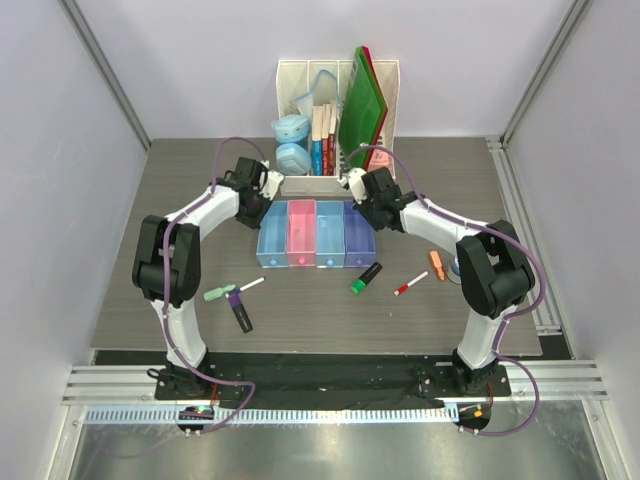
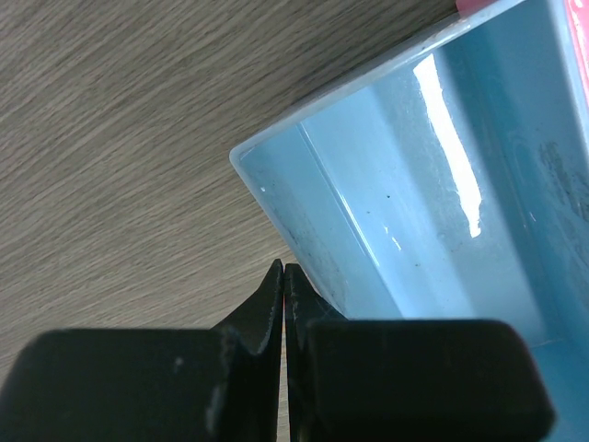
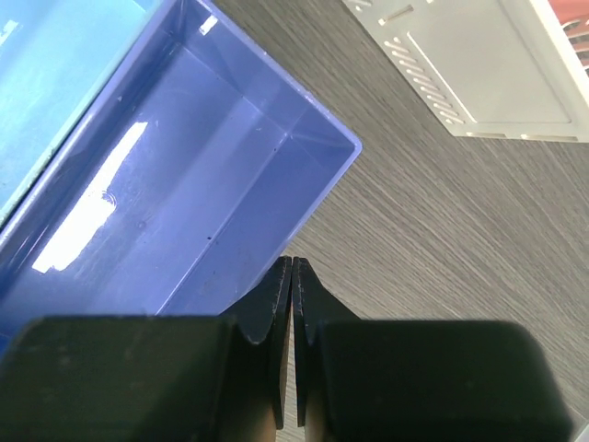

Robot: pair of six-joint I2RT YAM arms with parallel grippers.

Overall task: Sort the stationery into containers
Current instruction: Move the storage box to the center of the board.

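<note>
We see 4 trays standing side by side in 1 row at the middle of the table (image 1: 180,190): a light blue tray (image 1: 273,243) at the left end, then a pink tray (image 1: 301,238), a second light blue tray (image 1: 329,238) and a purple tray (image 1: 360,240) at the right end. None of them shows any stationery inside. Just behind the row stands a white file rack (image 1: 300,85) with books and green folders (image 1: 362,100). The left gripper (image 2: 283,272) has its fingers pressed together, their tips right at the outer wall of the left-end light blue tray near its corner; we cannot tell if they touch it. The right gripper (image 3: 292,267) is likewise pressed together, its tips just beside the outer wall of the purple tray. The stationery lies loose on the table in front of the trays. On the left are a mint highlighter (image 1: 217,293), a thin white pen (image 1: 251,285) and a black marker with a purple end (image 1: 240,313), close together. On the right are a black marker with a green end (image 1: 366,278), a white pen with a red cap (image 1: 410,285) and a small orange piece (image 1: 437,265). Just beside that piece, a blue round pot (image 1: 455,270) is partly hidden behind the right arm.
</note>
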